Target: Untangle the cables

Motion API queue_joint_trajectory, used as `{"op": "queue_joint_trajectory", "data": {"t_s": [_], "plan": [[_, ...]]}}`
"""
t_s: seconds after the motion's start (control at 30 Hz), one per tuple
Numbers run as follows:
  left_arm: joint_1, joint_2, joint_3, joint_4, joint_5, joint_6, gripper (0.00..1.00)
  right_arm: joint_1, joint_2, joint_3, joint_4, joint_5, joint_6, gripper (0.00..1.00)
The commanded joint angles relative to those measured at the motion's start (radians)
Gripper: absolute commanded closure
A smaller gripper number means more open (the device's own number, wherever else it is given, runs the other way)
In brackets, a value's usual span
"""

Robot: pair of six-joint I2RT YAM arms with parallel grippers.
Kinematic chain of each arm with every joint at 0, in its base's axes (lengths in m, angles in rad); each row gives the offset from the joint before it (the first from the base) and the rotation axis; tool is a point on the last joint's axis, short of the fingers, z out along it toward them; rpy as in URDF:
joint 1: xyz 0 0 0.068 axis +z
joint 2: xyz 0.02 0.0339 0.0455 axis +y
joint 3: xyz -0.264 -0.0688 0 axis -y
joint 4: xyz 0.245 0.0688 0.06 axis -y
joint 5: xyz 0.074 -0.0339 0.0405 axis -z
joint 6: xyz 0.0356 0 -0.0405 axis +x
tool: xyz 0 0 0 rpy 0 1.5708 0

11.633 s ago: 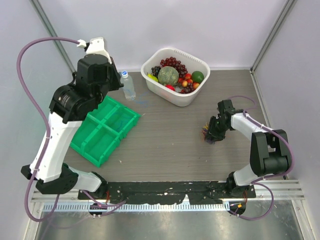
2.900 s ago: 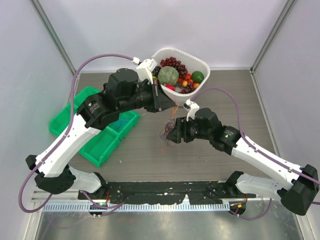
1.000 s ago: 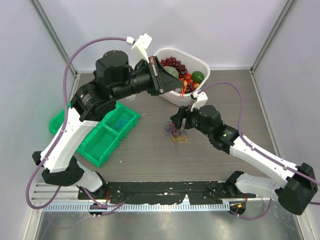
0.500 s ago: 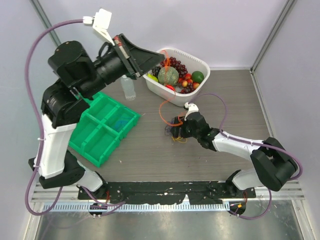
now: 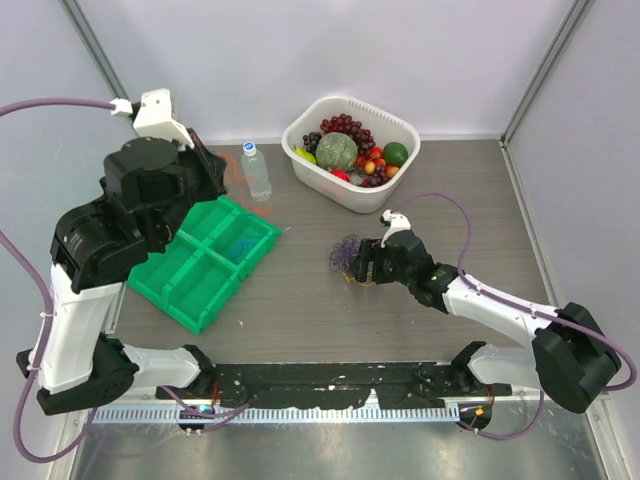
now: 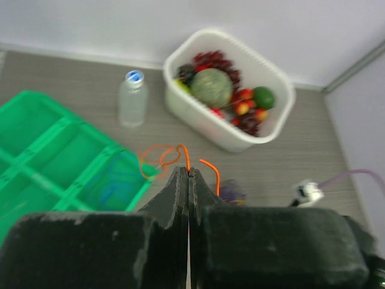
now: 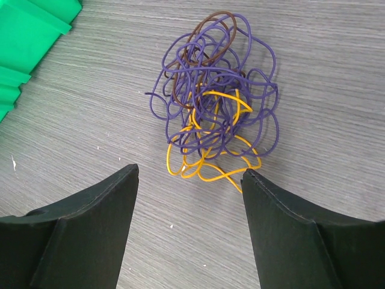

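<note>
The cables (image 7: 213,114) lie on the table as a tangle (image 5: 347,252) of purple, dark brown and yellow loops. My right gripper (image 7: 189,174) sits low just in front of the tangle, open, with nothing between its fingers; the same gripper (image 5: 358,263) shows beside the bunch in the top view. My left gripper (image 6: 188,171) is raised at the left, shut on a thin orange cable (image 6: 180,153) that curls out past its tips. In the top view the left gripper (image 5: 218,172) hangs above the green bin's far corner.
A green divided bin (image 5: 190,285) lies at the left, with blue wire (image 6: 114,183) in one compartment. A water bottle (image 5: 256,170) stands behind it. A white basket (image 5: 350,192) of fruit is at the back centre.
My left arm has swung back to the left and risen, carrying the orange cable away from the tangle. The right gripper stays open beside the bunch, shifted slightly.
</note>
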Motion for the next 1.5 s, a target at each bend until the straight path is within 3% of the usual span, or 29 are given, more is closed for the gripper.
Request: {"op": "queue_joint_trajectory", "data": {"t_s": [0.0,0.1,0.27,0.47,0.57,0.83,1.07,1.2,1.47], "plan": [[0.005,-0.106,-0.152,-0.045,-0.224,-0.01,1.0,0.002,-0.028,0.035,-0.063,0.017,0.017,0.25],[0.005,-0.163,-0.237,-0.056,-0.266,-0.035,1.0,0.002,-0.022,0.046,-0.067,0.015,0.017,0.25],[0.033,-0.16,-0.323,-0.056,-0.277,0.046,1.0,-0.003,0.015,0.068,-0.067,0.009,0.022,0.25],[0.29,-0.07,-0.386,0.015,-0.075,0.1,1.0,-0.004,0.017,0.08,-0.087,-0.002,0.034,0.25],[0.356,-0.056,-0.385,0.082,-0.054,0.098,1.0,-0.006,-0.028,0.077,-0.11,0.001,0.04,0.25],[0.382,-0.065,-0.336,0.26,-0.154,0.141,1.0,-0.01,-0.115,0.069,-0.181,0.013,0.034,0.25],[0.405,-0.031,-0.302,0.368,-0.191,0.189,1.0,-0.024,-0.068,0.089,-0.176,0.0,0.026,0.25],[0.441,-0.002,-0.293,0.412,-0.151,0.206,1.0,-0.035,-0.023,0.115,-0.168,-0.017,0.02,0.25],[0.544,0.028,-0.363,0.406,-0.093,0.103,1.0,-0.078,0.003,0.158,-0.172,-0.061,0.005,0.25]]}}
